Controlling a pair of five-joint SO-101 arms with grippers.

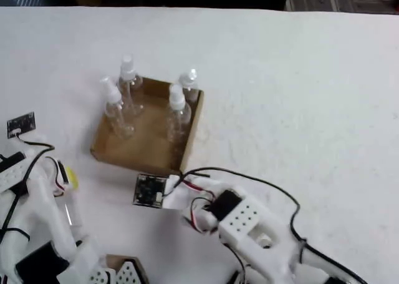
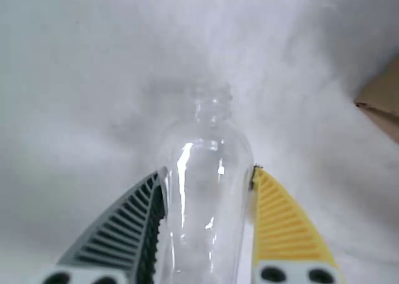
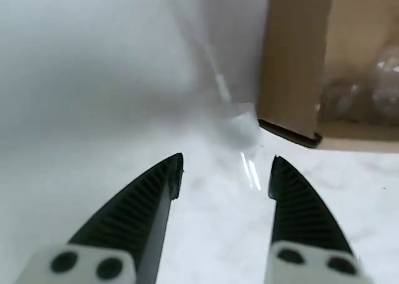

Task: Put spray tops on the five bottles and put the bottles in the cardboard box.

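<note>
My left gripper [image 2: 209,178] is shut on a clear bottle [image 2: 206,190] with a bare, open neck, held between its grey and yellow fingers [image 2: 280,221] just above the white table. In the high view that arm [image 1: 43,196] stands at the lower left. The cardboard box [image 1: 109,151] holds several bottles with white spray tops [image 1: 176,97]. My right gripper [image 3: 224,171] is open near the box's front corner [image 3: 293,78]. A white spray top [image 3: 240,125] with its thin tube sits just ahead of the black fingertips, untouched.
A white cloth covers the table [image 1: 299,90], with wide free room to the right of and behind the box. The right arm [image 1: 249,225] and its black cables lie across the lower middle. A box corner [image 2: 383,106] is close to the held bottle.
</note>
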